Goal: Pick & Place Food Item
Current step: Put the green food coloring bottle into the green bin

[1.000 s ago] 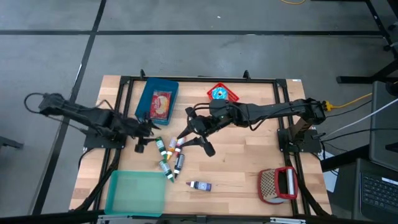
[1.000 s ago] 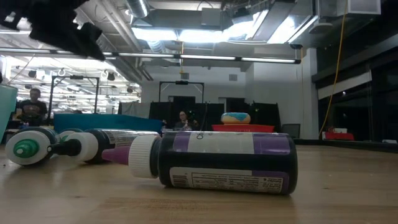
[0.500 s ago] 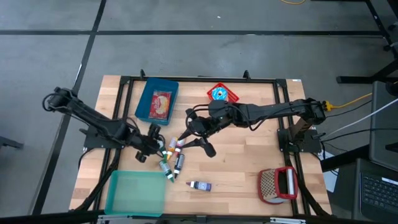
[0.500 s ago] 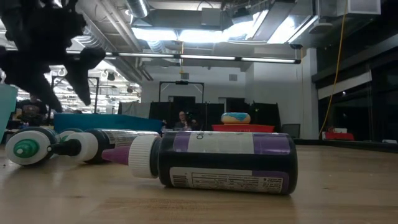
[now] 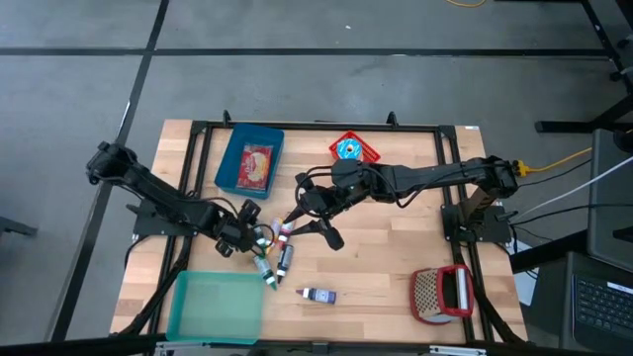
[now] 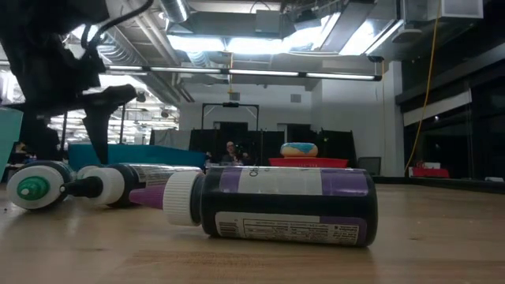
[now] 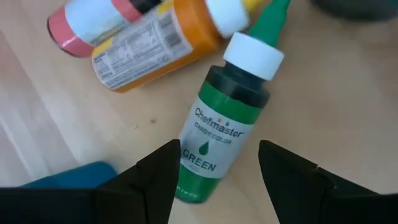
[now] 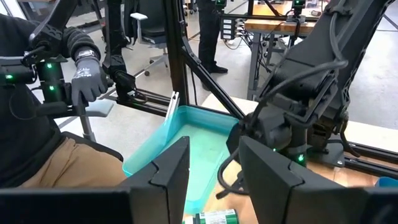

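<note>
Several food-colouring bottles [image 5: 273,249] lie on their sides in a cluster on the wooden table. My left gripper [image 5: 249,233] hangs open just above a green bottle [image 7: 224,140], pointing steeply down, one finger on each side of the bottle's bottom end without touching it. In the low view the left gripper [image 6: 69,130] stands over the green-capped bottle [image 6: 33,188]. An orange bottle [image 7: 149,46] and a pink one [image 7: 87,25] lie beside it. My right gripper [image 5: 315,225] waits open above the table, right of the cluster, with nothing between its fingers [image 8: 168,171].
A purple bottle [image 5: 318,295] lies alone near the front. A teal tray [image 5: 216,305] sits at the front left, a blue bin [image 5: 249,161] at the back left, a red tray with a doughnut [image 5: 353,148] behind, a red-and-brown object [image 5: 442,294] at the front right. A person's gloved hand [image 8: 84,71] shows beyond the table.
My left gripper has come down onto the bottle cluster, rolling its wrist as it went. It now stands low over the green bottle, still open. The bottles have not moved.
</note>
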{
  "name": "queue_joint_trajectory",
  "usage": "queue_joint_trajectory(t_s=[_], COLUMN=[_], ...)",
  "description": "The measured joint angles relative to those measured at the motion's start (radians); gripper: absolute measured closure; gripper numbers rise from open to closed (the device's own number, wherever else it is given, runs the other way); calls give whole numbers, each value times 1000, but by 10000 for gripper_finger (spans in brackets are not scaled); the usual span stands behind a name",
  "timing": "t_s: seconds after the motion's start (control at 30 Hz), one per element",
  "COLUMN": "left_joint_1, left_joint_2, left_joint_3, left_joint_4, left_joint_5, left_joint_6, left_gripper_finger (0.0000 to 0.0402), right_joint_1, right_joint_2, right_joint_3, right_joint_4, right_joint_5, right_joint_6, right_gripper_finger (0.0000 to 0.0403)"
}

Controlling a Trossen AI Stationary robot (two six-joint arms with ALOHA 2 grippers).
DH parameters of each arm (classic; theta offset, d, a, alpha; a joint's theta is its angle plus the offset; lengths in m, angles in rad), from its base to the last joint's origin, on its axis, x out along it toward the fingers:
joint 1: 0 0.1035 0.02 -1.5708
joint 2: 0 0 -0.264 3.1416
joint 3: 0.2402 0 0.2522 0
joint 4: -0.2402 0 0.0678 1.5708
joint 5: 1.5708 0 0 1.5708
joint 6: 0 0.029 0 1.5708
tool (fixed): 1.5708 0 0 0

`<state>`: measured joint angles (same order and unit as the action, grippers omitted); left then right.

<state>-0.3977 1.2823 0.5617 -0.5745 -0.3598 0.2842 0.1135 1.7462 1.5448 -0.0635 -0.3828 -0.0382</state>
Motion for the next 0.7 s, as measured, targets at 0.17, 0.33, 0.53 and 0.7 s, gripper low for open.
queue_joint_trajectory(t_s=[0.17, 0.33, 0.53, 0.7], left_joint_1=[0, 0, 1, 3], left_joint_2=[52, 98, 102, 67], left_joint_3=[-1, 3, 3, 51], left_joint_4=[20, 25, 21, -52], left_joint_5=[-16, -2, -71, -98], left_joint_6=[41, 21, -60, -129], left_gripper_finger=[190, 196, 274, 323], right_joint_1=[0, 0, 0, 0], right_joint_2=[0, 0, 0, 0], right_joint_3=[0, 0, 0, 0], right_joint_4=[0, 0, 0, 0], right_joint_5=[0, 0, 0, 0], right_joint_6=[-4, -4, -5, -7], right_gripper_finger=[261, 261, 261, 261])
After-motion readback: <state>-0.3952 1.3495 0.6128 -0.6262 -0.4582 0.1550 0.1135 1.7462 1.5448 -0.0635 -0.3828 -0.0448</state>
